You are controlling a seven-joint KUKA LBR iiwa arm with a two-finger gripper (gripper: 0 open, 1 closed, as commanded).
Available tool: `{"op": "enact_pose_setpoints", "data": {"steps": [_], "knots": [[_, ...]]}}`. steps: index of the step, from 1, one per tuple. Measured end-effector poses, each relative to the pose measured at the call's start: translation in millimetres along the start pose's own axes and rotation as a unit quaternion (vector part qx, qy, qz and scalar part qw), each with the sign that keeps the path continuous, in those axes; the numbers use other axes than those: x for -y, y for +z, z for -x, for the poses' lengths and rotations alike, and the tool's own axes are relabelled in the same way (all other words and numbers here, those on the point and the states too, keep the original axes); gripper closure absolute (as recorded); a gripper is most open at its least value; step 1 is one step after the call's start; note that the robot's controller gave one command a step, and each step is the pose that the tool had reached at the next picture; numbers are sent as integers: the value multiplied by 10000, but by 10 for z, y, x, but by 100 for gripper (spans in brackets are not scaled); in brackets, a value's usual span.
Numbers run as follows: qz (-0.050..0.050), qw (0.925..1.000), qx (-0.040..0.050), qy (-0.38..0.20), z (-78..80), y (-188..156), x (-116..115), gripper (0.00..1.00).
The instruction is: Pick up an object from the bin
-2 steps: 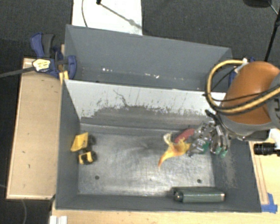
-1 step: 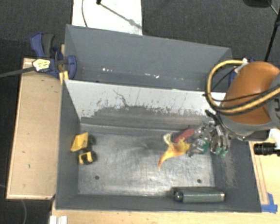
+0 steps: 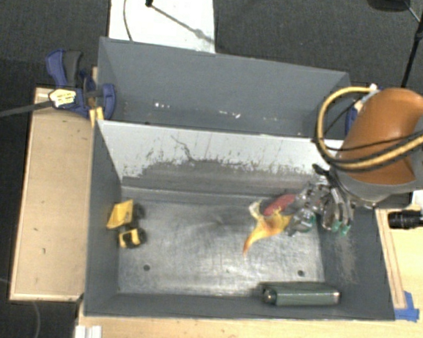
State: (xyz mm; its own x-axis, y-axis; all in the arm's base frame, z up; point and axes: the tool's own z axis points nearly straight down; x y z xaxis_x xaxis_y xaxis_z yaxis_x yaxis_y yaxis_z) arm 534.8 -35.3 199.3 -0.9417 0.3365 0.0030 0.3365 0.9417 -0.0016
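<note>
Ok so here's the bin (image 3: 218, 91) right now. There are only 3 loose things in it, so no heap to dig through. The one that matters is a small yellow-and-red toy (image 3: 268, 222) lying right of centre on the bin floor, near the back wall. It has a thin orange tail pointing down toward the front. The jaws are down in the bin, right up against the toy's red end, hanging under the orange wrist cover (image 3: 384, 135). I honestly can't tell whether the jaws are spread, pressed together, or already pinching the toy. That whole spot is a tangle of metal and toy.

The other 2 things are well out of the way. A yellow toy truck (image 3: 124, 224) sits over by the left wall, and a dark marker-shaped stick (image 3: 300, 295) lies along the front wall.

My guess on handling is that the toy is light, either plastic or a bit rubbery, with a lumpy shape and no flat faces. I'd take it across the thick yellow middle. The skinny tail would probably bend or slip out, and the red tip looks too small to trust. The scratched metal floor looks slick, so a glancing touch could just skate the toy away. Being so light, it could also twist in the grip once it's lifted.
</note>
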Motion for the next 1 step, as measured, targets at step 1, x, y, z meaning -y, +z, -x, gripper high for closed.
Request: {"op": "enact_pose_setpoints", "data": {"steps": [1], "knots": [[3,9977,11,-682,95,-603,-71,100]]}}
